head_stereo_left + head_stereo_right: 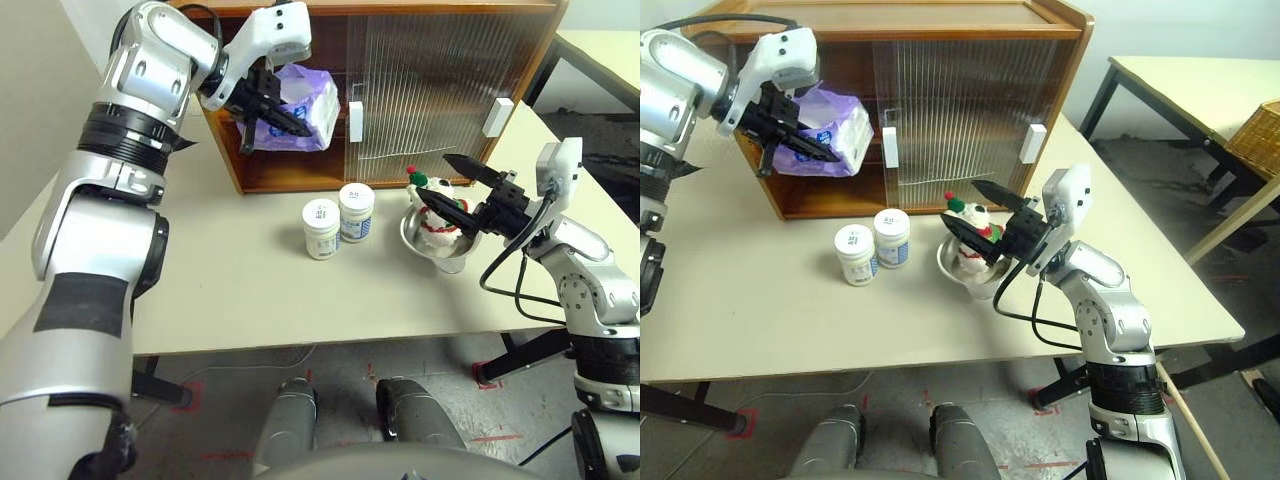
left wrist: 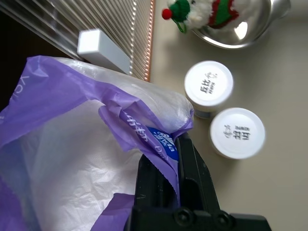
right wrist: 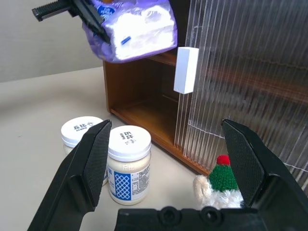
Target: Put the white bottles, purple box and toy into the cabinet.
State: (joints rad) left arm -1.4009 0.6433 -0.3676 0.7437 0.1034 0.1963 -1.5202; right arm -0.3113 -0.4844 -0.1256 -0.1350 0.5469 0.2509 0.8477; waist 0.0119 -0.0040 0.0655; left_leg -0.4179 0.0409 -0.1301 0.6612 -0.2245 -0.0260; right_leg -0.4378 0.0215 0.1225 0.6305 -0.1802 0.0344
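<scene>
Two white bottles stand touching on the desk, lids on, not yet stowed. Just beside them the toy sits in a steel bowl; the right gripper hovers near it, fingers spread wide and empty, likely staged for that pick. Farther back, left gripper fingers pinch the purple box by its soft wrap, held at the cabinet opening where the sliding door stands aside, probably for shelving.

I see dark print on both white bottles' lids, and white print on my purple box's blue patch; only the lids' print reads clearly.
</scene>
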